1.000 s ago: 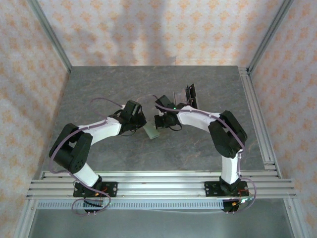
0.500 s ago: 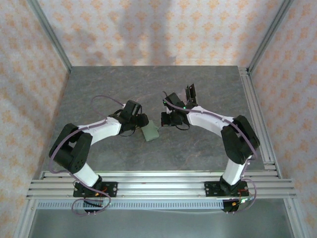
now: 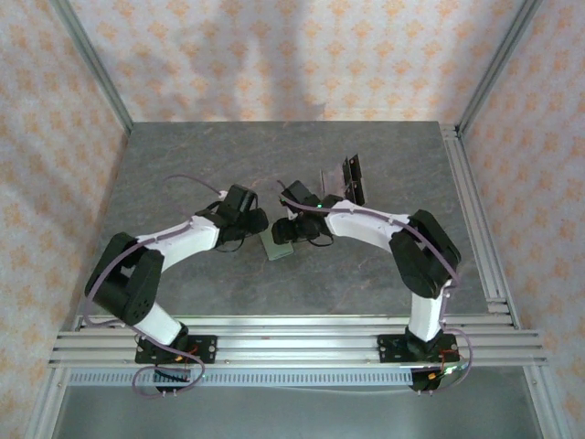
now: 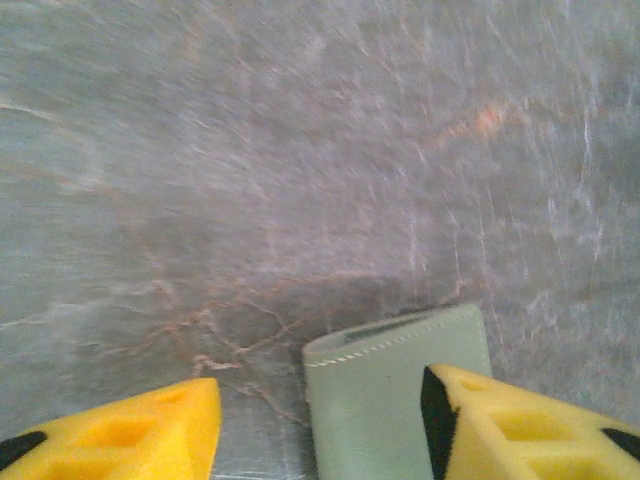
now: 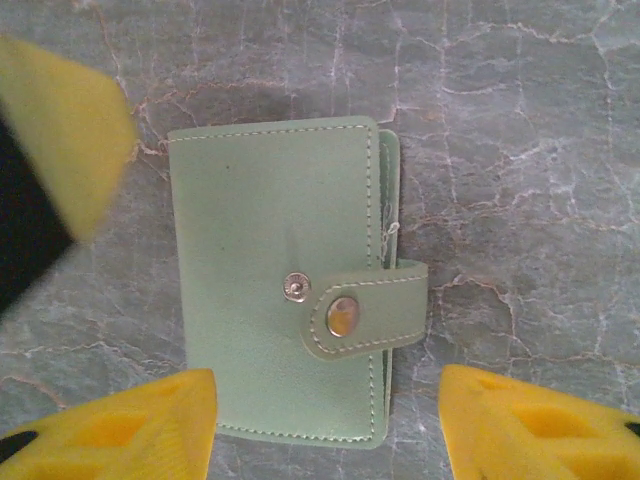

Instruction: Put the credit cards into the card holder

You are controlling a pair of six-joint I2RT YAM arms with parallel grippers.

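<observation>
The card holder [image 5: 275, 290] lies closed on the surface [image 5: 520, 150] between my two arms. My left fingers [image 4: 520, 430] and right fingers [image 5: 130, 425] are spread wide just above it, likely so one can pin it while the other opens it.

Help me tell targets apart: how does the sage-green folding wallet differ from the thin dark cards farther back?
Colour: the sage-green folding card holder against the black and grey credit cards. Pose: the card holder lies flat; the credit cards seem propped up. Place: card holder mid-table, credit cards farther back. Both rest on the grey table.
</observation>
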